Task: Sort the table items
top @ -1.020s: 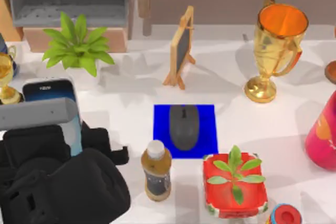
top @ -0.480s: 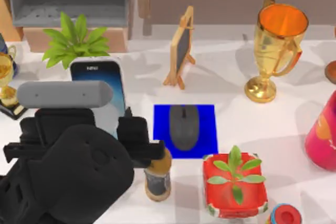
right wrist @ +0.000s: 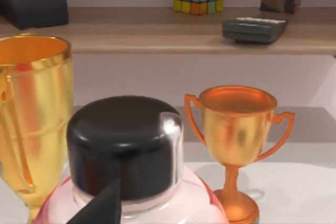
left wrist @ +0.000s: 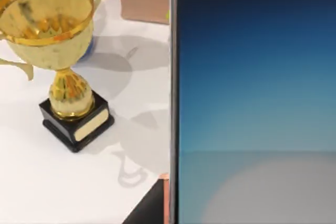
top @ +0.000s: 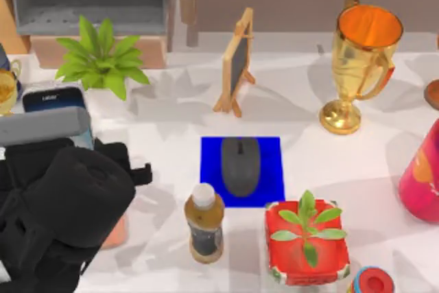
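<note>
My left gripper [top: 68, 159] held the phone [top: 55, 97] at the table's left. The mouse [top: 240, 165] already sat on its blue mat [top: 271, 169]. Next I judged I needed a place to set the phone down.

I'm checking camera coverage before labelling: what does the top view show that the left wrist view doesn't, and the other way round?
Top view alone: the mouse lying on the blue mat, the brown bottle, the little chalkboard and the large gold trophy. Left wrist view alone: a full look at the small gold trophy on its black base. Shared: the smartphone, at the top view's left side by the left arm.
</note>
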Robot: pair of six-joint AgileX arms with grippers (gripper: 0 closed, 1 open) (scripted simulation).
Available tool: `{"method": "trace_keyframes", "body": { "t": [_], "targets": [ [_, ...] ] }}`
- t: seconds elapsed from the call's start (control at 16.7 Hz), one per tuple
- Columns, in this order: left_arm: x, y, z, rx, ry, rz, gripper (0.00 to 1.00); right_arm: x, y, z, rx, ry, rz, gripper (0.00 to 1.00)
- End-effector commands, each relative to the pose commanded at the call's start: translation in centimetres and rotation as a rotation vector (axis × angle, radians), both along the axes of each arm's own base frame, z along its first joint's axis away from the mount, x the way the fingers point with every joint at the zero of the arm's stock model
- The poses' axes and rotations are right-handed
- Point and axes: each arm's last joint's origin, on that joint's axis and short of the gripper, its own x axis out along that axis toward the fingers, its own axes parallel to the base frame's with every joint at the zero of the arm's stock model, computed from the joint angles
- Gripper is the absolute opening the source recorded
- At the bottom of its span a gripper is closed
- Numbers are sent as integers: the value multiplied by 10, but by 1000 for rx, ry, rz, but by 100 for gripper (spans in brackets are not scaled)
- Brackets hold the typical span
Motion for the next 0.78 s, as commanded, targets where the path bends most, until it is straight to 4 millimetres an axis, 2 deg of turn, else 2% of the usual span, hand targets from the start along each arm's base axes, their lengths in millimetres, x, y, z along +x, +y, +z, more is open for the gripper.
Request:
{"method": "trace_keyframes", "body": {
  "t": [0.3, 0.78],
  "targets": [
    [2, 2, -4, 12, 2, 20, 0, 0, 0, 0, 0, 0, 0, 100],
    [2, 2, -4, 12, 2, 20, 60, 0, 0, 0, 0, 0, 0, 100]
  ]
}}
